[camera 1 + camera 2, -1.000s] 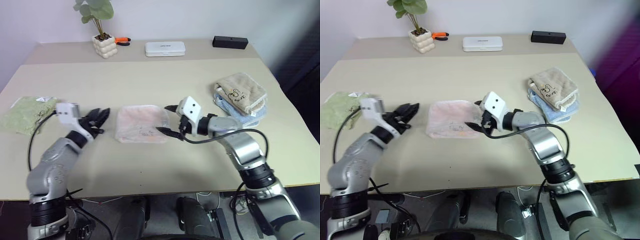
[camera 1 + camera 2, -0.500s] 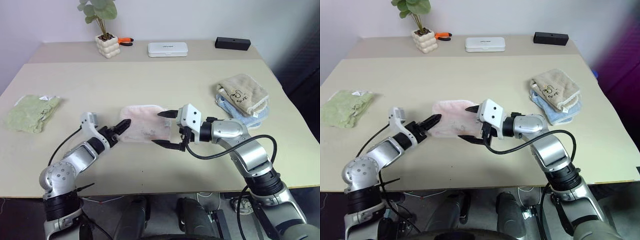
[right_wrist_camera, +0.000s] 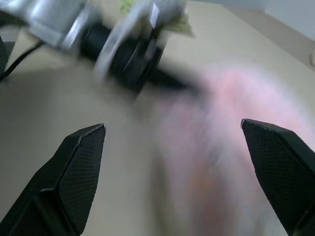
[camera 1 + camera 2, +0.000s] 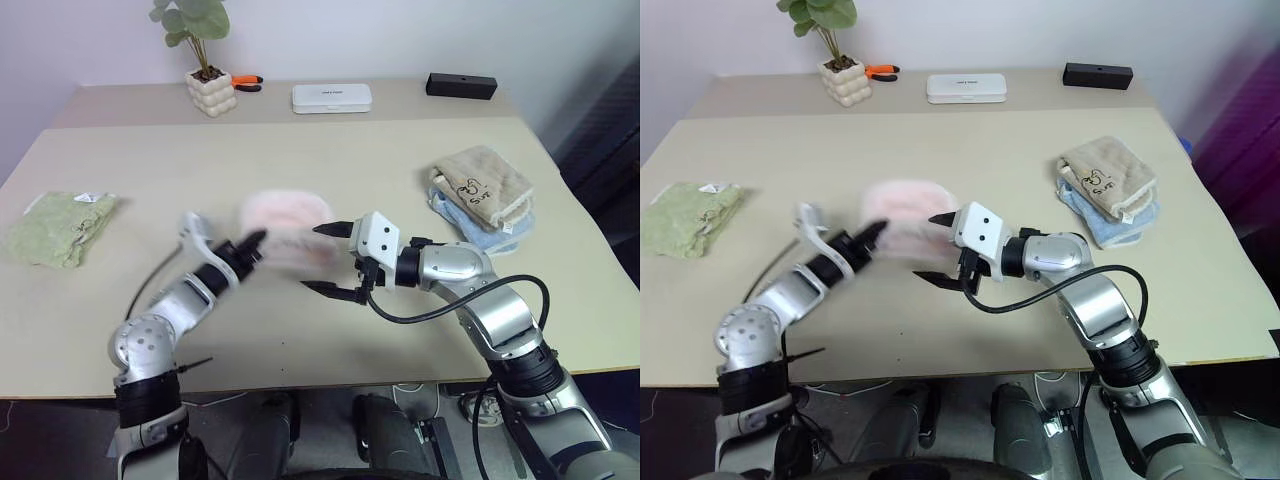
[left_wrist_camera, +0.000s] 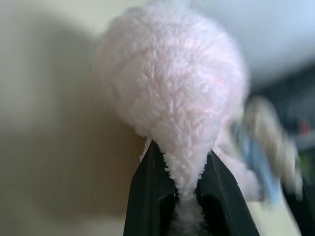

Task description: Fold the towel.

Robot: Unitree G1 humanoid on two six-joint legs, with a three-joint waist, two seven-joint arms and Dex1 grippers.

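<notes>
The pale pink towel (image 4: 292,222) lies mid-table, its left edge bunched and raised off the surface. My left gripper (image 4: 250,243) is shut on that edge; in the left wrist view both black fingers (image 5: 147,196) pinch a fold of the fluffy towel (image 5: 172,83). My right gripper (image 4: 318,258) stands open at the towel's right side, one fingertip over the cloth and one in front of it, nothing between them. In the right wrist view its wide-apart fingers (image 3: 74,172) frame the towel (image 3: 231,128) and my left gripper (image 3: 162,78).
A light green towel (image 4: 55,228) lies at the far left. A beige towel (image 4: 488,178) sits on a blue one (image 4: 480,225) at the right. Along the back stand a potted plant (image 4: 208,90), orange pliers (image 4: 245,82), a white case (image 4: 331,97) and a black box (image 4: 460,85).
My left gripper moved right to the towel's left edge, shut on it and lifted it, bunching the cloth. My right gripper stayed open and moved slightly left and toward the front edge.
</notes>
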